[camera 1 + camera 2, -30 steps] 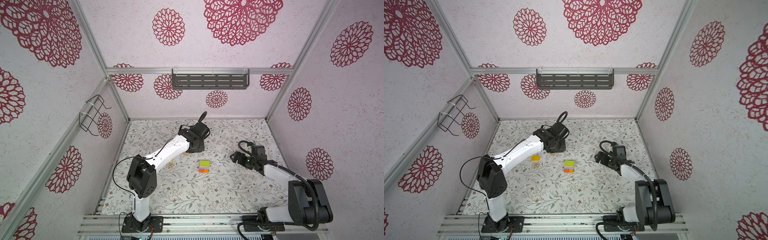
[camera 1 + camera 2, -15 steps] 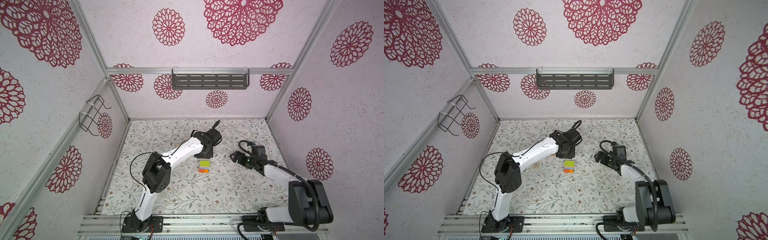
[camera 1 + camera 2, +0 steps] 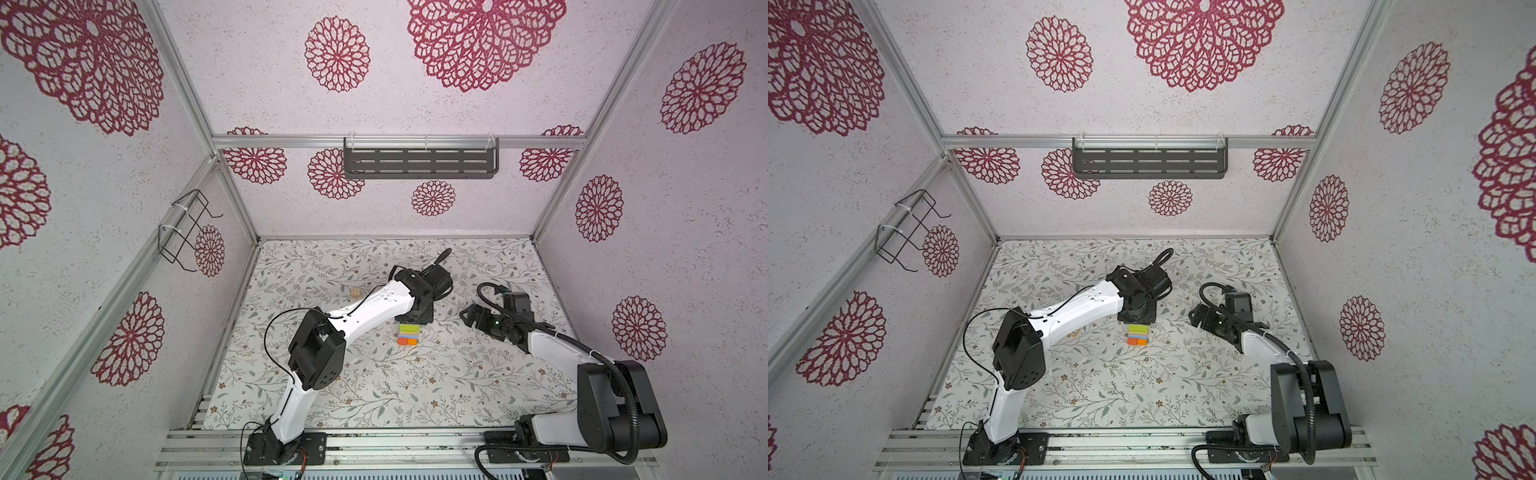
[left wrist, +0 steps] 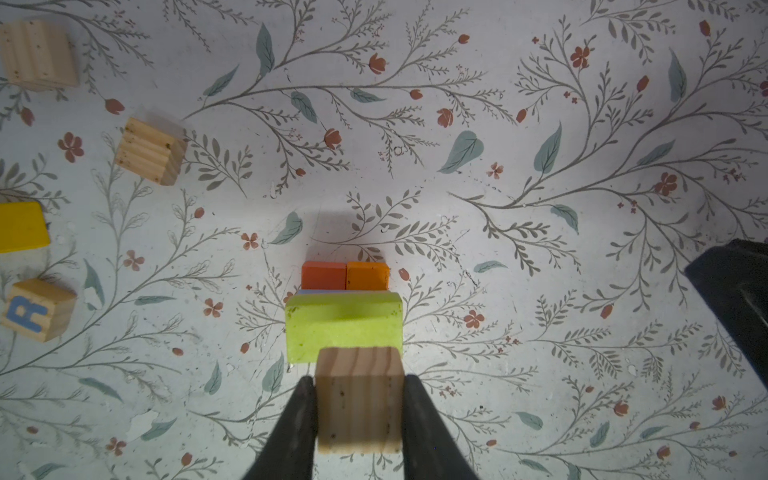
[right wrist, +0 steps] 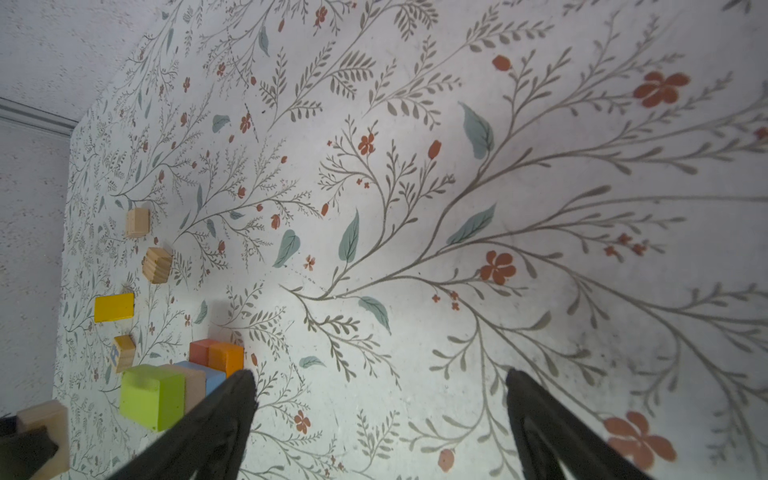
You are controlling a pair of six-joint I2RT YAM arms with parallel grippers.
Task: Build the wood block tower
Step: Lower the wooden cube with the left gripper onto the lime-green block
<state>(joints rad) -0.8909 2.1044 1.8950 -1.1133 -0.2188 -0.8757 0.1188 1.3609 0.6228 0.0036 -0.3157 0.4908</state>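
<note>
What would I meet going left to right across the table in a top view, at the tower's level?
loose tan cube → tower → right gripper, open. The left gripper, shut on a wood cube, overlaps the tower, so it is left out.

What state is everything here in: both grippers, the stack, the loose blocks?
Left gripper: shut on a plain natural-wood cube, not yet stacked.
Right gripper: open, empty.
Tower: unfinished, lime-green brick on top.
Yellow block: lying loose on the table.
Wooden cube printed R: lying loose.
Two other plain wooden cubes: lying loose, apart.
</note>
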